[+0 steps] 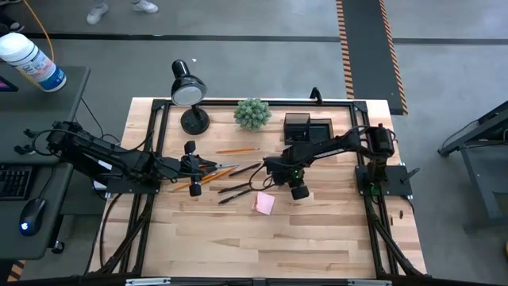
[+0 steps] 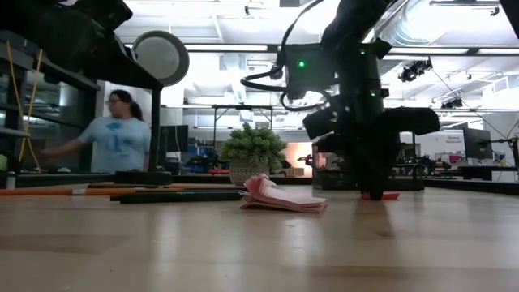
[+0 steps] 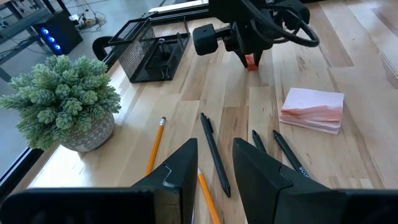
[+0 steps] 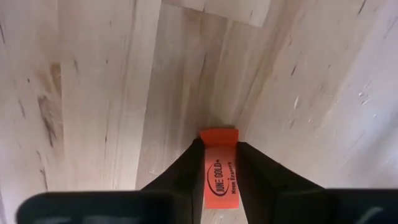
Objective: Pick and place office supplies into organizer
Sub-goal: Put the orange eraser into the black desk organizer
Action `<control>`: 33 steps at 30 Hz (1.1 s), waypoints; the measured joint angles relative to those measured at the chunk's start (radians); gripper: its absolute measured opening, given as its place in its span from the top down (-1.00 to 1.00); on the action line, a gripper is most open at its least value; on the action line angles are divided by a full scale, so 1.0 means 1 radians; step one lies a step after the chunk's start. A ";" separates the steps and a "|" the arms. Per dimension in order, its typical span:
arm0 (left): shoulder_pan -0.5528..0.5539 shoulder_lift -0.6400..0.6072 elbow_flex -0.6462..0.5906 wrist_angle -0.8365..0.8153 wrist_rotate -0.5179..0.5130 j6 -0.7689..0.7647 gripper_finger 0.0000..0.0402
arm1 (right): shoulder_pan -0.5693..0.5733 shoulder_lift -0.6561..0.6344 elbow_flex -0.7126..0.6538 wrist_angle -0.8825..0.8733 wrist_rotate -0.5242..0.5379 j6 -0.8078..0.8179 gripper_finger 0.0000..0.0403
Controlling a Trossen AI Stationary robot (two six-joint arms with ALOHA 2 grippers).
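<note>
Two arms worked over the desk [image 1: 317, 238], the left tool [image 3: 214, 168] gaping, idle, above the pencils. The right tool [image 4: 219, 163] pinched the small red eraser [image 4: 219, 171] lying on the desk; a straight lift toward the organizer [image 1: 305, 127] would suit it.

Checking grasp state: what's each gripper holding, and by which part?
Right gripper: red eraser, pinched across its long sides, on the table. Left gripper: nothing, open above the pencils.
</note>
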 joint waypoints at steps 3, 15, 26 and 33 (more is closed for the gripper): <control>0.000 0.000 0.000 0.000 0.000 0.000 0.55 | -0.012 -0.023 -0.006 -0.039 0.053 -0.001 0.62; 0.000 0.000 0.000 0.000 0.000 0.000 0.55 | -0.126 -0.095 -0.002 -0.075 0.326 -0.055 0.65; 0.000 0.000 0.000 0.000 0.000 0.000 0.55 | -0.276 -0.111 -0.002 0.059 0.476 -0.182 0.64; 0.000 0.000 0.000 0.000 0.000 0.000 0.55 | -0.334 -0.112 -0.001 0.073 0.459 -0.183 0.64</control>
